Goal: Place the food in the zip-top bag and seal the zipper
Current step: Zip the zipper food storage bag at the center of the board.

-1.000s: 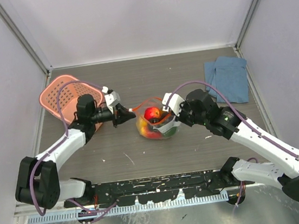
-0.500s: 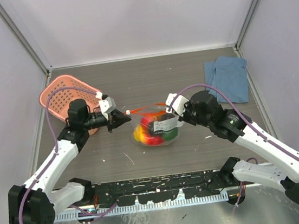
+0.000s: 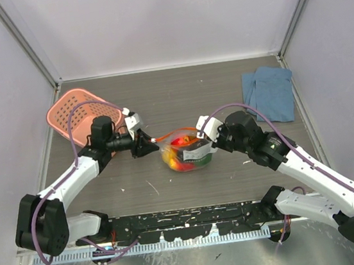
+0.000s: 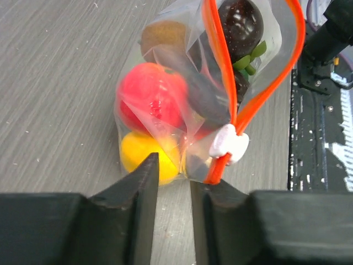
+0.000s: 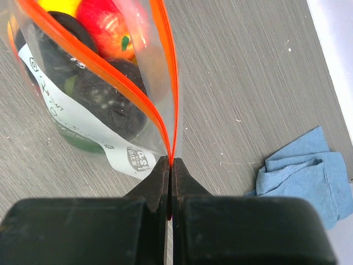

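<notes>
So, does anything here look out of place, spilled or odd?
Nothing is spilled: the food sits inside the zip-top bag. One oddity: the zipper gapes, its two orange strips bowed apart, and the white slider lies beside the left hand, outside its parted fingers. The right hand pinches the other end.

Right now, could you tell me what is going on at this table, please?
The food is already inside the zip-top bag, which lies in the middle of the table. The right claw is shut on one end of the orange zipper, pinning the bag's mouth edge. The left claw sits at the other end with its jaws slightly apart, beside the white slider but not gripping it. The zipper's two strips stand apart, so the bag is not yet sealed.
</notes>
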Tool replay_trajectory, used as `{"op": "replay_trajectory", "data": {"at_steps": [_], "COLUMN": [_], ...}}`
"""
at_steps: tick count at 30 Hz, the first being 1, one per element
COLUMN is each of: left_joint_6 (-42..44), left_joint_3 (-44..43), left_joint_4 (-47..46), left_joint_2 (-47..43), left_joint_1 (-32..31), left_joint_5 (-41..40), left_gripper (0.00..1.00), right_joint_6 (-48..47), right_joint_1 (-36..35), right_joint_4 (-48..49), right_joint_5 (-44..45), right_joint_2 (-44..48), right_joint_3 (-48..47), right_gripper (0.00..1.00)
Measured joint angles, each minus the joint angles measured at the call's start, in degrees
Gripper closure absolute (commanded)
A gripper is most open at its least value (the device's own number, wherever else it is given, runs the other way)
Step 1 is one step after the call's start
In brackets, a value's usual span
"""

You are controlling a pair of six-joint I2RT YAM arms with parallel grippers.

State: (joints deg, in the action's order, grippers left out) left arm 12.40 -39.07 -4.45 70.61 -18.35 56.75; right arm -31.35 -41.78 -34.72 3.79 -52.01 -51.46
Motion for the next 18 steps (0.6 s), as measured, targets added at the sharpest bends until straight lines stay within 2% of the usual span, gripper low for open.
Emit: {"op": "replay_trajectory", "data": {"at_steps": [3, 9, 15, 18], "left_joint_6": [-1.0, -1.9, -2.8, -3.8], "left_joint_3": [0.0, 0.0, 0.0, 0.0], "left_joint_4": [-0.2, -2.9, -5.6, -7.0], "left_joint_2": [0.2, 0.2, 0.2, 1.0], "left_joint_1": [0.0, 0.0, 0.0, 0.0], "left_joint_5": [0.0, 1.2, 3.7, 5.6], "left_gripper": [0.51, 0.44, 0.48, 0.62], "right_joint_6": [0.0, 0.0, 0.0, 0.0], "right_joint_1": [0.0, 0.0, 0.0, 0.0], "right_joint_4": [0.0, 0.4, 0.7, 0.9], "right_joint_5": [-1.2, -2.4, -3.0, -3.2], "right_joint_2": [0.3, 0.4, 0.8, 0.8], "right_joint_3": [0.0, 0.0, 0.4, 0.4], "right_gripper": [0.99, 0.99, 0.99, 0.99]}}
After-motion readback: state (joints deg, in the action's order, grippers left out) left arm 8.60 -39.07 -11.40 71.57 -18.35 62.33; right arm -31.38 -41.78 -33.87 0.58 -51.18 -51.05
